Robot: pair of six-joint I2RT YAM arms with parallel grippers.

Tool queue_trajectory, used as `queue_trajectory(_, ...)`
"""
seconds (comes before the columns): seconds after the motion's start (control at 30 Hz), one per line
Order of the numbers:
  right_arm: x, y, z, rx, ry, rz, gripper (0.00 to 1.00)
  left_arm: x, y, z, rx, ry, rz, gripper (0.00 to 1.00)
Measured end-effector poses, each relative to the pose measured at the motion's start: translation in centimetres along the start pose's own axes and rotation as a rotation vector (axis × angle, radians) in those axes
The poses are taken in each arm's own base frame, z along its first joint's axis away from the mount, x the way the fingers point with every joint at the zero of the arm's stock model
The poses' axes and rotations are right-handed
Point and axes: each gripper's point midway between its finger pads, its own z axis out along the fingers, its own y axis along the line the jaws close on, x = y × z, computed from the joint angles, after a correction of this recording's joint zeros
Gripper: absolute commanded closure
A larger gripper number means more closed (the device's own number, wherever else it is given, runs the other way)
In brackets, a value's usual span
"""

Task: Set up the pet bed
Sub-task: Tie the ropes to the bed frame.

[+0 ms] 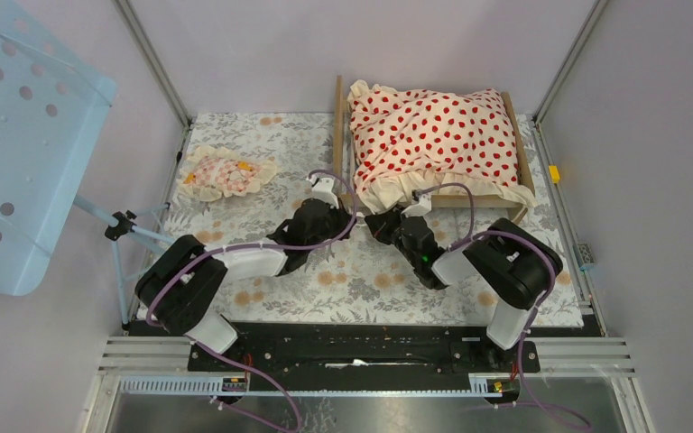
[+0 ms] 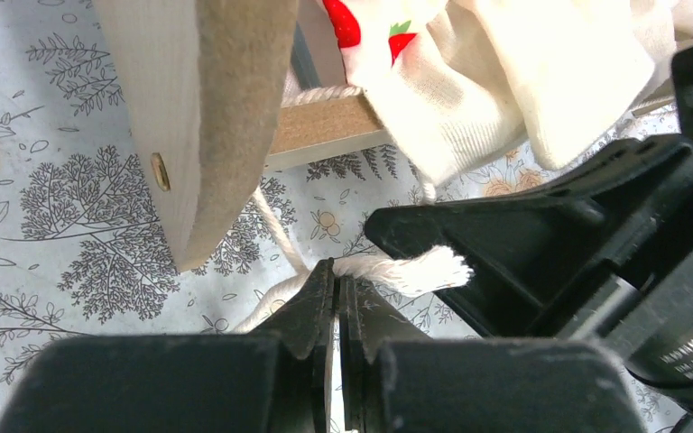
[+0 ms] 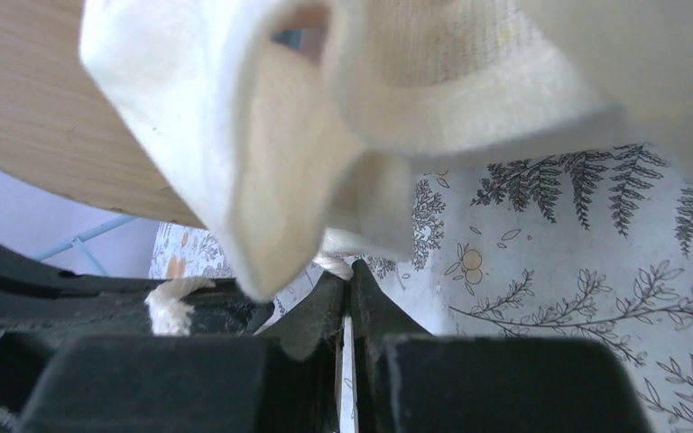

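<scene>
**Both grippers sat shut at the bed's near corner.**

The left gripper (image 2: 337,271) was pinched shut on a white cord (image 2: 415,266), and the cord's frayed end poked toward the right gripper (image 3: 344,280). The right gripper was shut too, with something white at its tips. I could not tell if it held it. The bed (image 1: 521,144) sat just past both grippers, its long side running left to right. The blanket (image 1: 429,135) lay on the bed, and its frill (image 3: 262,180) hung over the right gripper. The left arm was nearer the headboard (image 2: 198,117).
</scene>
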Motion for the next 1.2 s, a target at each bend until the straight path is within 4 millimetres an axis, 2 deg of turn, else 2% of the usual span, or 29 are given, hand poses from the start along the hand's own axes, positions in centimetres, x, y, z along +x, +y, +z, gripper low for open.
queue_trajectory(0.17,-0.7,0.5,-1.2,-0.029,-0.018,-0.022,0.99,-0.3,-0.2,0.2,-0.017,0.021,-0.034,1.0)
queue_trajectory(0.47,-1.2,1.8,-2.4,-0.095,-0.018,-0.057,0.98,0.1,-0.2,2.0,-0.052,0.079,-0.048,1.0)
queue_trajectory(0.77,-1.9,2.5,-3.2,-0.122,-0.032,-0.088,0.95,-0.8,-0.3,3.6,-0.084,0.079,-0.054,1.0)
queue_trajectory(1.1,-2.9,3.4,-3.8,-0.148,-0.058,-0.125,0.87,-1.2,0.0,4.9,-0.091,0.072,-0.038,1.0)
queue_trajectory(1.2,-3.0,3.5,-3.9,-0.147,-0.061,-0.135,0.81,-1.2,0.0,5.0,-0.081,0.074,-0.023,1.0)
